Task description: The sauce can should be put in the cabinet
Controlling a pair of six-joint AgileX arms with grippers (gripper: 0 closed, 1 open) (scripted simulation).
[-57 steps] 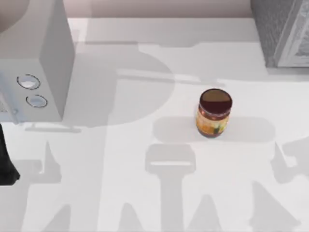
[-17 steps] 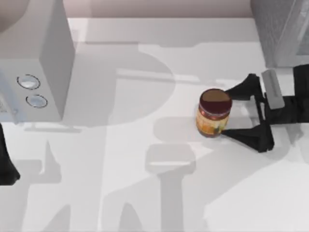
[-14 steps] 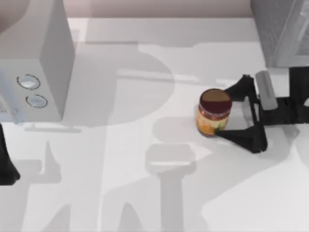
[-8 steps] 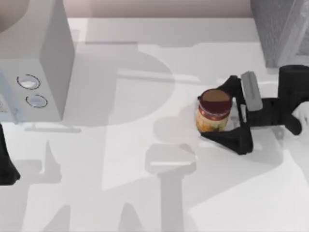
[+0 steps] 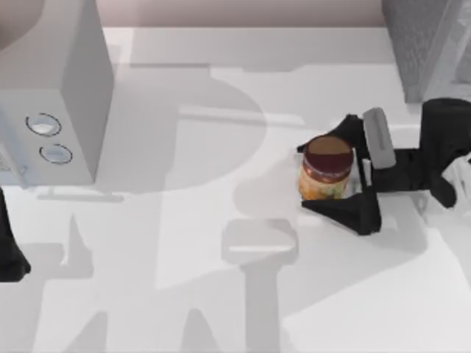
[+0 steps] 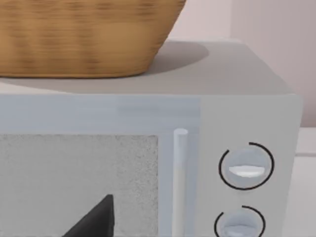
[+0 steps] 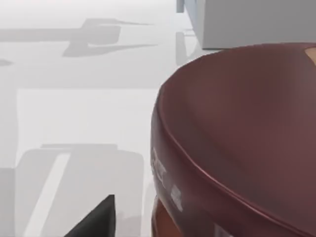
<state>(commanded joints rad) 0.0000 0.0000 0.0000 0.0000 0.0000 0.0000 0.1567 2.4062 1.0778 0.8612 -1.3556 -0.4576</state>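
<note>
The right gripper [image 5: 329,176] lies low over the white table [image 5: 221,294], right of centre, with its two black fingers spread apart, one at the far side and one at the near side of the sauce can [image 5: 324,168]; whether either finger touches the can cannot be told. The can stands upright between them, its dark maroon lid up and its orange-yellow label facing the near edge. From the right wrist camera the maroon lid [image 7: 237,133] looms very close, with one dark fingertip [image 7: 96,217] beside it. Right and farther back, at the table's far right corner, stands the grey cabinet [image 5: 427,44]. Across the table on the left sits a grey microwave [image 5: 51,95] with two round knobs [image 5: 44,125]. The left gripper [image 5: 9,243] is parked at the left edge, facing the microwave's door [image 6: 79,182], with a woven basket [image 6: 89,34] on top; whether its fingers are apart or together cannot be told.
</note>
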